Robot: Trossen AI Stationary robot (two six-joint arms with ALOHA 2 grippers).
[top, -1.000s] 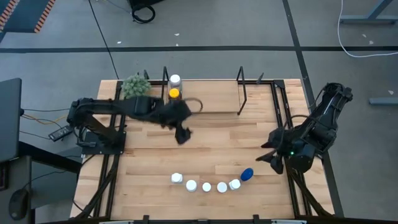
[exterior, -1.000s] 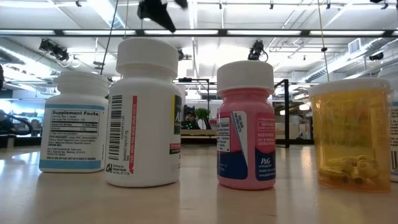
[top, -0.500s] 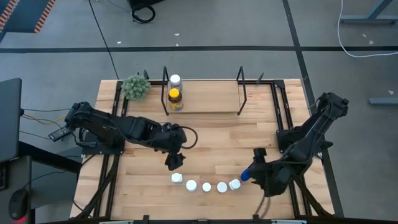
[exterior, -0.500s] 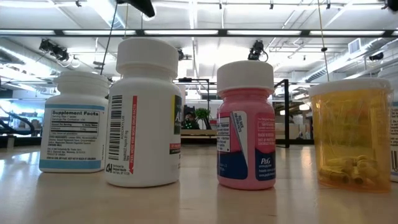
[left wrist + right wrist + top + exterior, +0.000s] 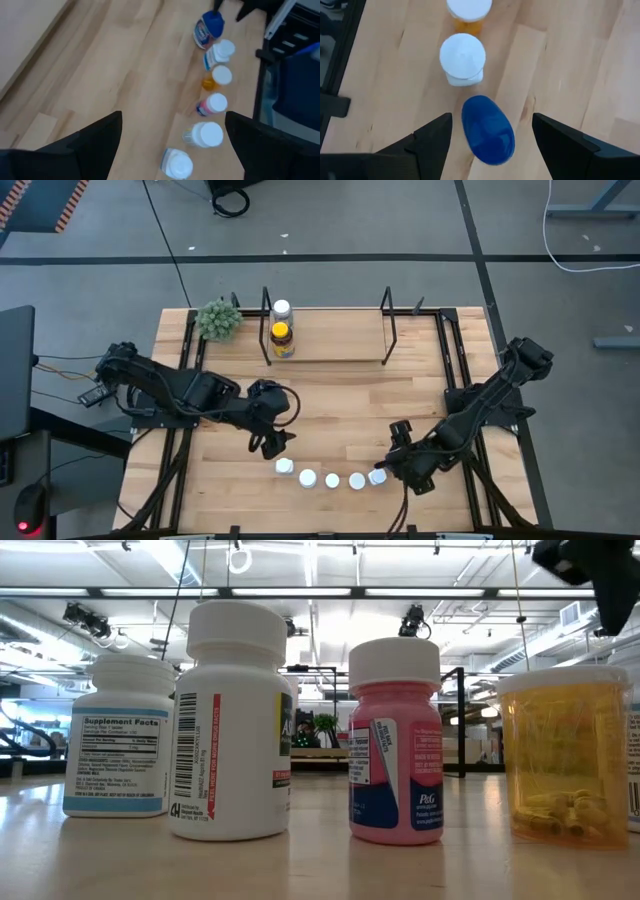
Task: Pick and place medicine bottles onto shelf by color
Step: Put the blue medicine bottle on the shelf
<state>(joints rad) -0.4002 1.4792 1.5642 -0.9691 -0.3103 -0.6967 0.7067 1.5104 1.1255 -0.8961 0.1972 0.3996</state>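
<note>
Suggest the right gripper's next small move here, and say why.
Probably a straight descent onto the blue-capped bottle, then closing. The right gripper is open, its fingers either side of that cap in its wrist view, with a white-capped bottle close beside it. The left gripper hovers open near the row's other end.

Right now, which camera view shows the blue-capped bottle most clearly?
The right wrist view: the blue-capped bottle sits large between the open right gripper fingers. The left wrist view shows it small and far away. In the high view the right gripper covers it; the low view misses it.
</note>
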